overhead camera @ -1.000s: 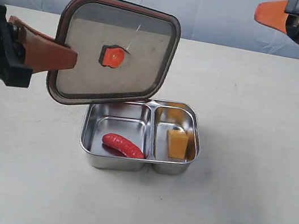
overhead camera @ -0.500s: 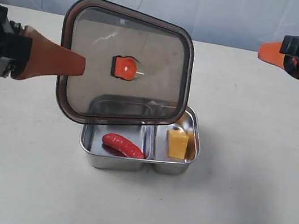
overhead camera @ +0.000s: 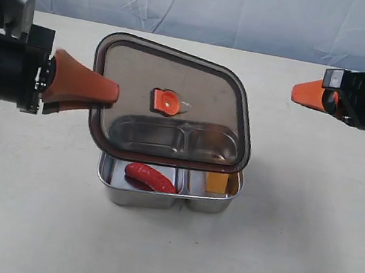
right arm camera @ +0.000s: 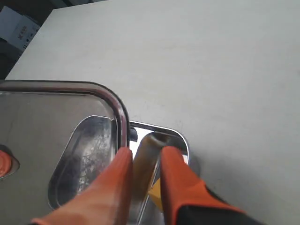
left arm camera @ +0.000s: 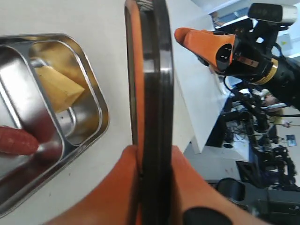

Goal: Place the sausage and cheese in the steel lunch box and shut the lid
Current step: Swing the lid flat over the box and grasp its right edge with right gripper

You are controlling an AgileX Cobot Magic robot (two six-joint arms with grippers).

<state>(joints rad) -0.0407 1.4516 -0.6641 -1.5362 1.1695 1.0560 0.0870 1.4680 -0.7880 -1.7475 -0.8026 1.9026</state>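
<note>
Lid, smoky translucent rounded rectangle, gripped by left end effector; right end effector narrowly parted.

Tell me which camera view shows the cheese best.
The left wrist view: the cheese lies unobstructed in the smaller compartment of the steel lunch box. In the exterior view the lid hides the back part. The right wrist view catches only a yellow sliver.

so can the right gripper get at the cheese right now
Probably not. The lid, held by the left gripper, hangs over the box and covers the back part of the cheese; the larger front part shows past the lid's rim. The right gripper sits off to the side.
</note>
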